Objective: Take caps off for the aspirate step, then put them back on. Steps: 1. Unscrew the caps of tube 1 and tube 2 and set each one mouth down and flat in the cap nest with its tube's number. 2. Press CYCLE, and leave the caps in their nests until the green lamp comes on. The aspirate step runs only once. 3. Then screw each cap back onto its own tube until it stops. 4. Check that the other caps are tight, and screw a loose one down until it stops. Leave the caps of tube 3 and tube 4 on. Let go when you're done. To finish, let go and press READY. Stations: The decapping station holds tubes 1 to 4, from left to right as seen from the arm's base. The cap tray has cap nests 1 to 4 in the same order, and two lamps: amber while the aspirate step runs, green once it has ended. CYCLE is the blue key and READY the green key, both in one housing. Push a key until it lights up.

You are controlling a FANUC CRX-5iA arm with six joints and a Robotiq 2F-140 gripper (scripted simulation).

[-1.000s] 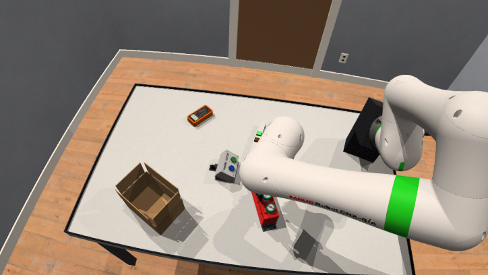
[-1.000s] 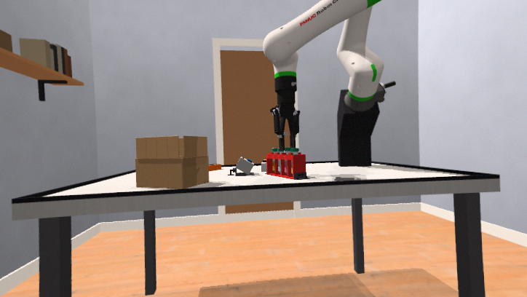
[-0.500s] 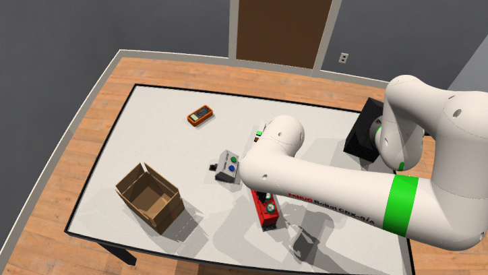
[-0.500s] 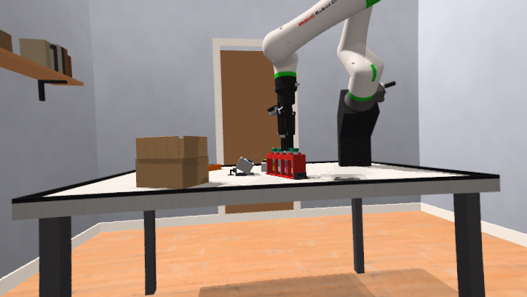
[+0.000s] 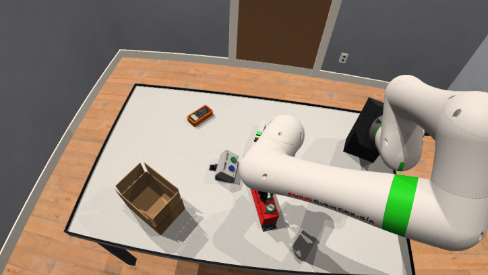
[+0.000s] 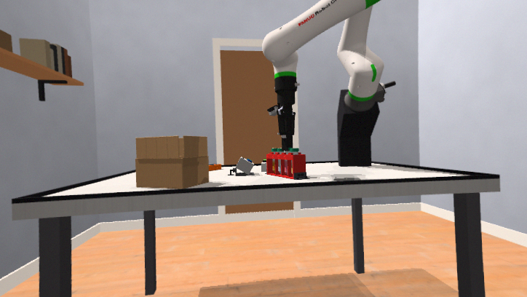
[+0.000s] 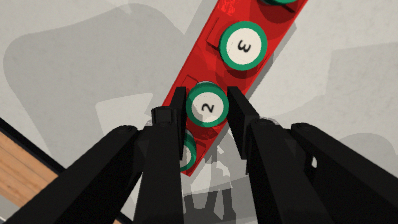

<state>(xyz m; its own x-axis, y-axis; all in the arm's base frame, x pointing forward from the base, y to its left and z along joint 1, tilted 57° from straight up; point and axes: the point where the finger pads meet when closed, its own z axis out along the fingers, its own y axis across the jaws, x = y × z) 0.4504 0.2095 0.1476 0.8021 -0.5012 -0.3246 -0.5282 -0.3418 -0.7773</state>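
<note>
The red decapping station [image 5: 265,216] [image 6: 285,166] [image 7: 212,36] stands on the white table top near the front. In the wrist view my gripper [image 7: 206,102] [image 6: 287,145] points straight down over it, and its two black fingers press on both sides of the green-rimmed cap of tube 2 [image 7: 207,105], which sits on its tube. The cap of tube 3 [image 7: 243,46] is on its tube just beyond. The cap of tube 1 [image 7: 188,153] is half hidden behind my left finger. On the cap tray, mostly hidden behind the arm, a green lamp [image 5: 259,133] is lit.
The grey key housing [image 5: 225,170] [image 6: 244,165] with the green key [image 5: 234,159] and the blue key [image 5: 232,167] stands left of the station. An open cardboard box [image 5: 149,196] [image 6: 171,160] is front left, an orange multimeter [image 5: 199,114] at the back, and the black arm pedestal [image 5: 360,136] [image 6: 355,129] at the right.
</note>
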